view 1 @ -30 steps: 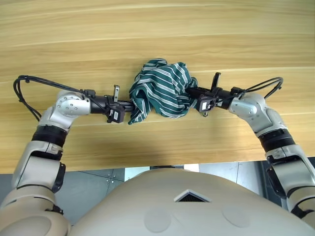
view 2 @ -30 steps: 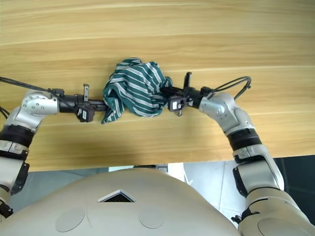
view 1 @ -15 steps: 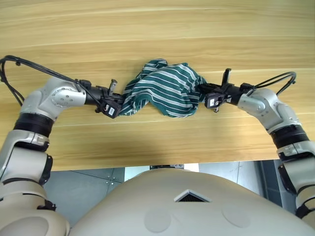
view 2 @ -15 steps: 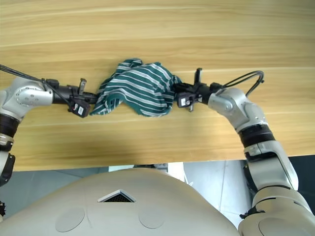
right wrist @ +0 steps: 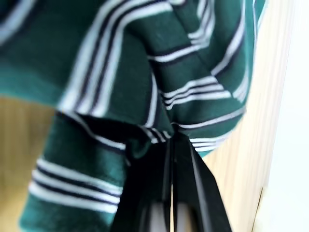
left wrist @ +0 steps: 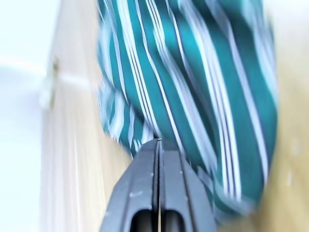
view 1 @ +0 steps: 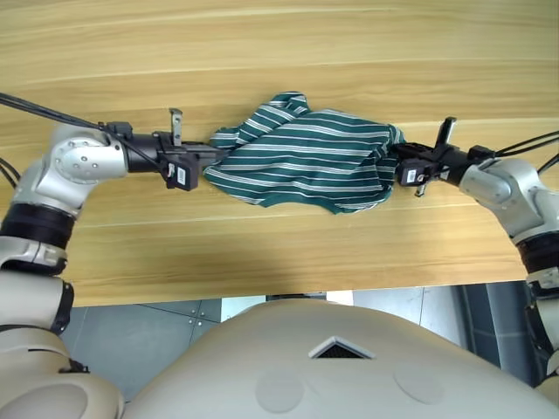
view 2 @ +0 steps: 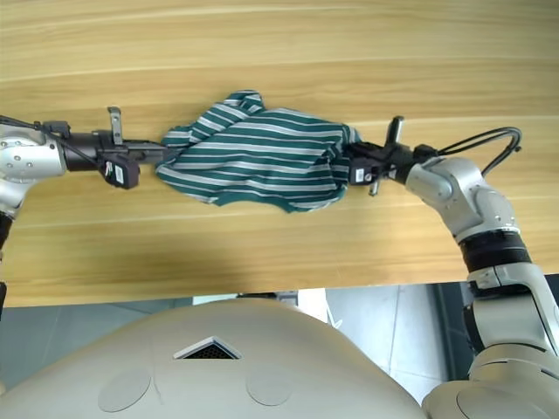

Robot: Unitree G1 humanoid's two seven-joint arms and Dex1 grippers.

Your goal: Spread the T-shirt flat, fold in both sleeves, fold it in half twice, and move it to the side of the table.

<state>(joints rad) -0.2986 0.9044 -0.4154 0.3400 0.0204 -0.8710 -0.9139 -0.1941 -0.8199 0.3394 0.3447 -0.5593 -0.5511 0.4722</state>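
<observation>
**Wooden table [view 1: 279,52]: striped T-shirt [view 1: 306,161] strung between left gripper [view 1: 212,159] and right gripper [view 1: 395,160]**

Pale wood grain runs from 9 o'clock to 3 o'clock across the head views. The green, white-striped T-shirt sits over the near half of the table, about midway along its width. The shirt is not flat. It forms a bunched, elongated mass whose long axis also lies from 9 to 3 o'clock, parallel to the table's near edge. Its stripes mostly follow that line, slanting a little toward 4 o'clock. A small hump of cloth rises at about 11 o'clock on the shirt, and the loose lower edge sags toward 6 o'clock, lowest near the right end. Whether the fabric rests on the wood or hangs just above it cannot be told.

At the shirt's 9 o'clock tip, the left gripper's two dark fingers are pressed together with a pinch of striped cloth between them. The left wrist view shows no gap between the fingers. At the 3 o'clock end, the right gripper is likewise clamped tight on a gathered fold, and the fabric bunches around its fingertips in the right wrist view. Both forearms lie low over the table, pointing inward at each other along the shirt's axis.
</observation>
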